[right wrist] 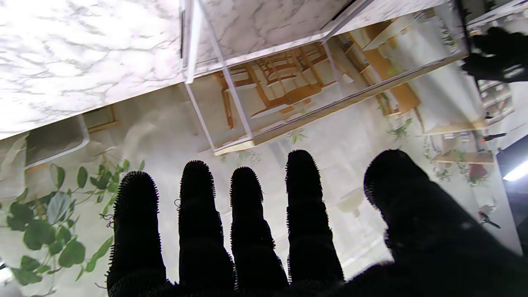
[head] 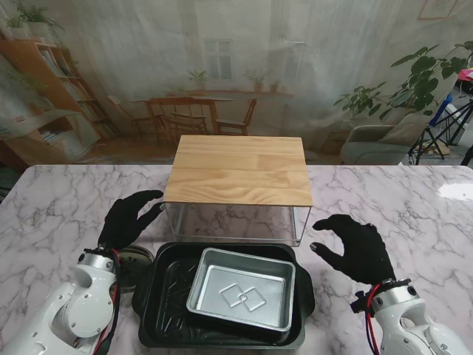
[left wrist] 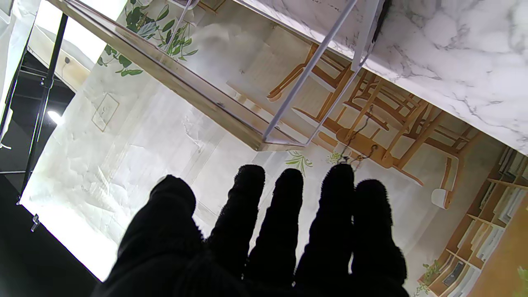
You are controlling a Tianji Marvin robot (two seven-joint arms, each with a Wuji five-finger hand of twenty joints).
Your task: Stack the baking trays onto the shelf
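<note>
Resting nested at lower centre: silver metal baking tray (head: 242, 297) inside black tray (head: 166, 299); wooden-topped wire shelf (head: 238, 168) bare; left hand (head: 127, 220), right hand (head: 356, 249) spread, empty.

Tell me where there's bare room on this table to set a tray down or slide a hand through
Bare marble table lies left of the left hand and right of the right hand. The wooden shelf top is bare, and so is the space under it. It is crowded nearer to me: the silver tray sits inside the black tray between both hands.
</note>
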